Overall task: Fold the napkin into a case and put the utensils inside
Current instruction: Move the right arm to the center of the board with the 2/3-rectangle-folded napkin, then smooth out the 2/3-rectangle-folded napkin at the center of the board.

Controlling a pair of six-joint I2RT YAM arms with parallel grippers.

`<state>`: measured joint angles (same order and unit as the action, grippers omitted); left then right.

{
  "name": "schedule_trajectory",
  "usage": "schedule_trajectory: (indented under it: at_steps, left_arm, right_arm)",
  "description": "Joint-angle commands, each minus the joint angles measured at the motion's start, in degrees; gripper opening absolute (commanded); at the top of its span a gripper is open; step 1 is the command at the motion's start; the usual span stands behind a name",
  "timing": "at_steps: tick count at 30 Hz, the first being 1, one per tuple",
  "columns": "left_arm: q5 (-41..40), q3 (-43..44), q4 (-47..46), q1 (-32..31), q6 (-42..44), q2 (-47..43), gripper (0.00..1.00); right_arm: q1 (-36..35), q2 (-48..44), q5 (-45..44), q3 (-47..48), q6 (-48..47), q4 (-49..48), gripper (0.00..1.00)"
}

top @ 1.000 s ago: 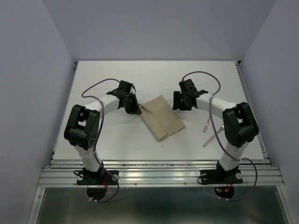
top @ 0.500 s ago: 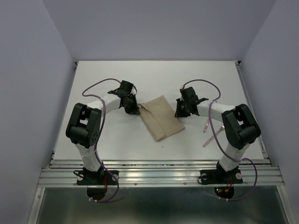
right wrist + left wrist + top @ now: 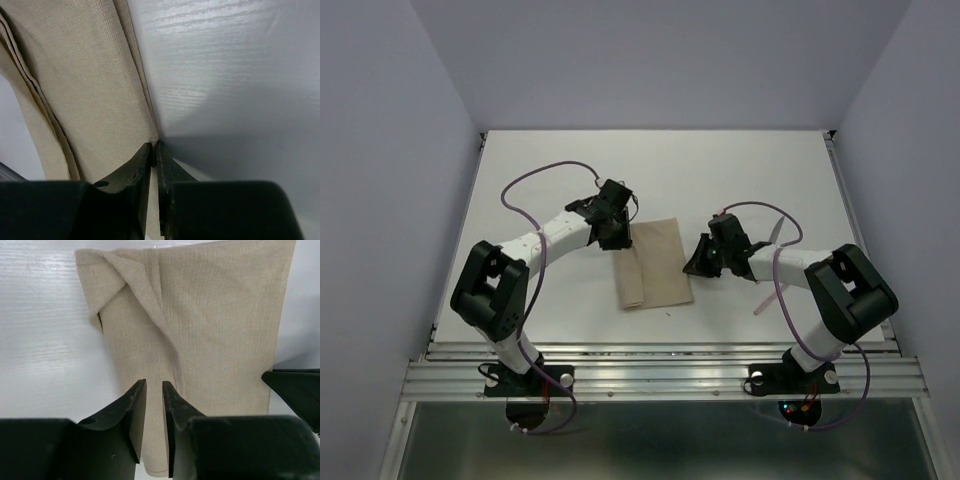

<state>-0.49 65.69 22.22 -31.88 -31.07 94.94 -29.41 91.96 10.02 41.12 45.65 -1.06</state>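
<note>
The beige napkin (image 3: pixel 655 262) lies folded into an oblong case on the white table, with layered folds along its left side (image 3: pixel 200 315) (image 3: pixel 85 75). My left gripper (image 3: pixel 618 236) (image 3: pixel 154 383) hovers over its far left edge. Its jaws stand a narrow gap apart, and only the cloth below shows between them. My right gripper (image 3: pixel 696 266) (image 3: pixel 154 144) is pinched shut on the napkin's right edge. The utensils (image 3: pixel 761 305) lie to the right and are mostly hidden by the right arm; only a blade and a bit of pink handle show.
The white table (image 3: pixel 570 170) is bounded by lilac walls on three sides. A metal rail (image 3: pixel 660 370) runs along the near edge by the arm bases. Purple cables loop above both arms.
The napkin has turned from a diagonal to nearly upright and slid toward me. The left gripper moved right and its jaws parted. The right gripper came nearer and closed on the cloth's edge.
</note>
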Motion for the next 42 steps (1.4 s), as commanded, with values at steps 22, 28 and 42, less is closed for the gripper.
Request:
schedule_trajectory:
  at_steps: [22, 28, 42]
  left_arm:
    - [-29.4, 19.2, 15.9, -13.5, -8.4, 17.1, 0.59]
    - [-32.0, 21.0, 19.0, -13.6, -9.5, 19.8, 0.51]
    - [-33.8, 21.5, 19.8, -14.2, -9.9, 21.6, 0.26]
  right_arm:
    - [-2.0, -0.9, -1.7, -1.0, 3.8, -2.7, 0.15]
    - [-2.0, -1.2, -1.6, -1.3, 3.8, -2.9, 0.15]
    - [-2.0, -1.3, -1.1, -1.0, 3.5, -3.0, 0.16]
